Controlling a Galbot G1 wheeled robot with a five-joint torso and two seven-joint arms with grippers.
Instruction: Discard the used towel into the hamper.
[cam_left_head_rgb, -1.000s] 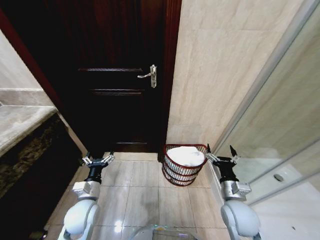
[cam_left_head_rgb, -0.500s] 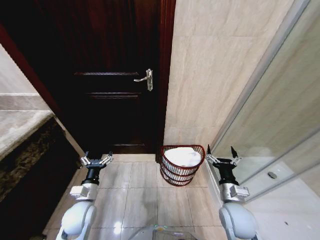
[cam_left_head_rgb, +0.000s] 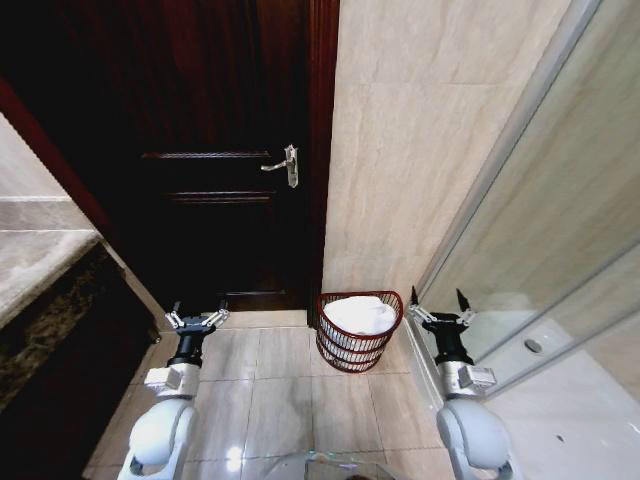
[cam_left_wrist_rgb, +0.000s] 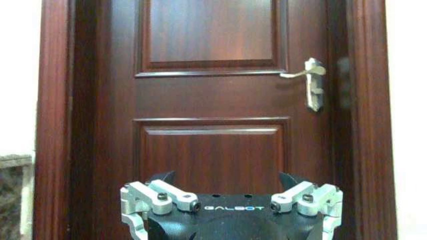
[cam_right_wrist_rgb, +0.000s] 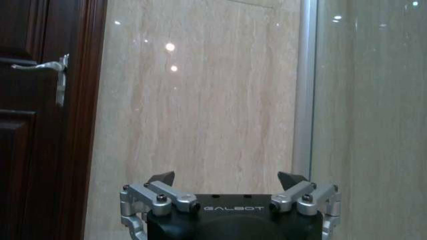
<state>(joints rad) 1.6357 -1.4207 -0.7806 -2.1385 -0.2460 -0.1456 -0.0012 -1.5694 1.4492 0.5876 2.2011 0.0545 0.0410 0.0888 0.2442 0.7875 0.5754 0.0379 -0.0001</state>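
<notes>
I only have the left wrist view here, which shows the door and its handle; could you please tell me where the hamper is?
Observer: The hamper stands on the floor tiles by the beige wall, right of the door.
Operator: Thank you. Is the towel in it?
Observer: Yes, a white towel lies inside it.
Operator: And is either tool holding anything?
Observer: No. The left tool and right tool are both open, on either side of the hamper.

Towel (cam_left_head_rgb: 360, 315) in hamper (cam_left_head_rgb: 352, 350), right of door (cam_left_head_rgb: 210, 150).
</notes>
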